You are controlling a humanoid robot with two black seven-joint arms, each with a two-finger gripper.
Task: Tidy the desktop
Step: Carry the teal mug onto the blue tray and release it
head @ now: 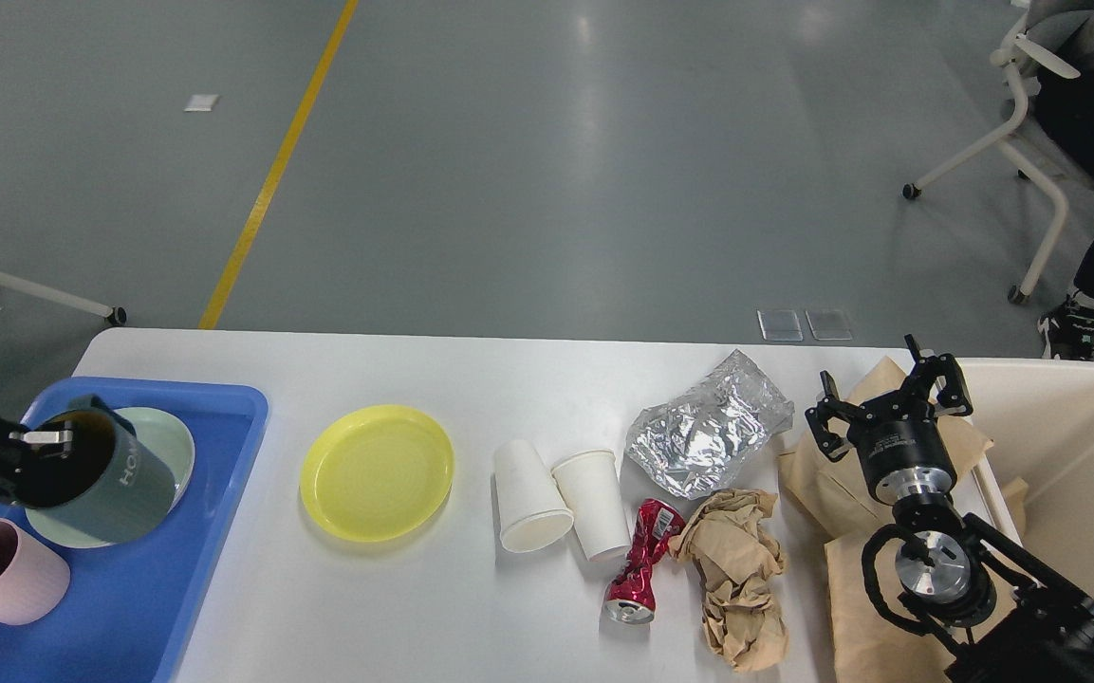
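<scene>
**Left gripper holds a mug over the tray; right gripper spread above the paper at the bin**

The desktop fills the lower part of the head view, a white top with rounded corners, grey floor beyond it. At its left end lies a blue tray. On the tray rests a pale green plate, and over that plate the left gripper clasps the rim of a dark green mug, 1 finger showing as a metal tab on the rim. The mug is tilted, its mouth turned toward the left. A pink mug sits on the tray near the front-left corner.

Right of the tray, on the bare top, lies a yellow plate. Further right lie 2 white paper cups, on their sides and next to each other. Just beside them lies a crushed red can, and next to it a crumpled brown paper ball. Behind these sits a crumpled silver foil bag.

At the right end a cream bin stands against the table edge, with flat brown paper draped over its near rim. The right gripper hangs above that paper with its fingers spread and nothing between them.
</scene>
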